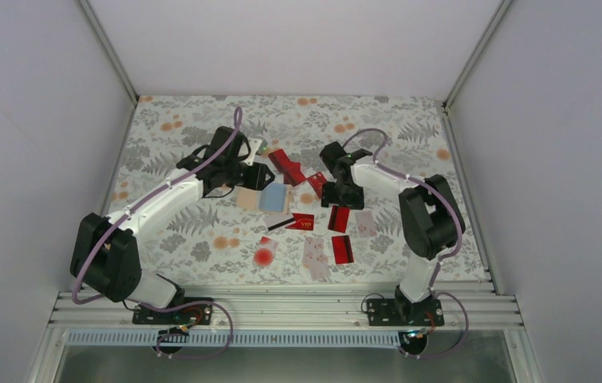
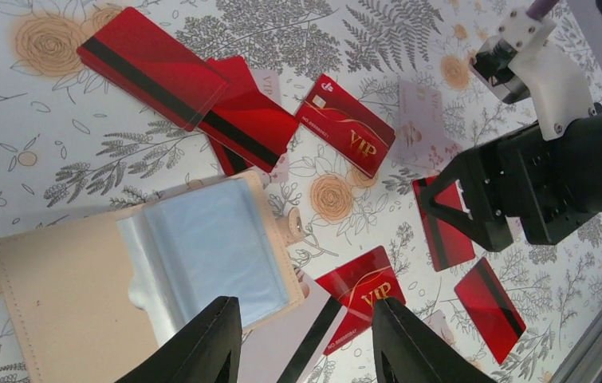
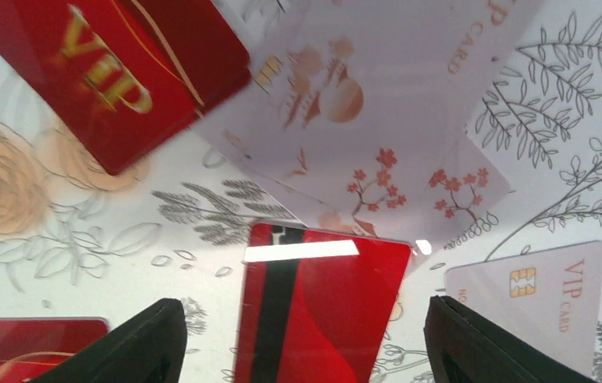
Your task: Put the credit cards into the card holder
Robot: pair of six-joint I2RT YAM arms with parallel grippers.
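My left claw (image 2: 304,305) gapes empty above a corner of the open card holder (image 2: 58,279), 1 white striped credit card (image 2: 275,349) between its tips. My right claw (image 3: 304,309), spread wide and empty, straddles 1 red credit card (image 3: 337,319) lying flat.

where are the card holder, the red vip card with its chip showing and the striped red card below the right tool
card holder (image 2: 58,295): left wrist view, tan cover
red vip card (image 2: 347,136): left wrist view, card's middle
striped red card (image 3: 321,311): right wrist view, red face beside the stripe
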